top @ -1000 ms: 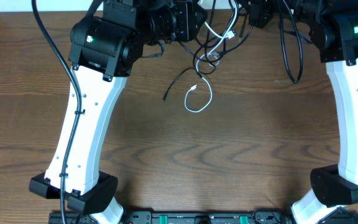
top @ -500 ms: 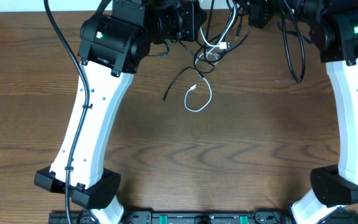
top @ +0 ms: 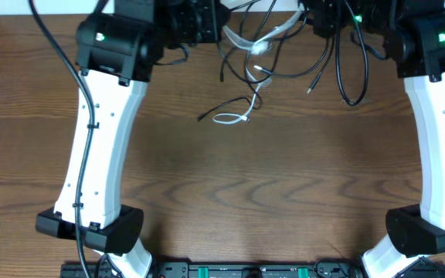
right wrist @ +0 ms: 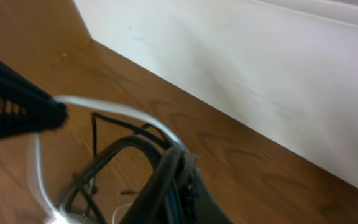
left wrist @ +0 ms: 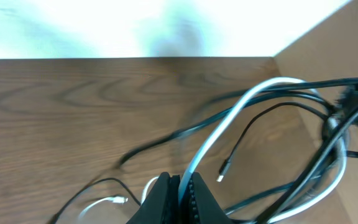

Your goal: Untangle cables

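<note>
1. Your left gripper [left wrist: 179,186] is pinched tight on the thin white flexible cable [left wrist: 229,121]. The right gripper [right wrist: 178,177] is clamped on a bundle of thin black cords [right wrist: 123,155], and the white one runs into that bundle.
2. Reason, judged: with the 2 grips apart, the tangle is lifted off the brown wood-grain table [top: 207,193], so crossings can loosen.
3. Location: the tangle hangs at the table's far edge, between both arms. The white cable's free end hangs in the air just below.
4. Axis: seen from overhead, the raised white span runs left-to-right in a shallow sag. A loose black plug end [top: 309,91] dangles, pointing toward the near edge.
</note>
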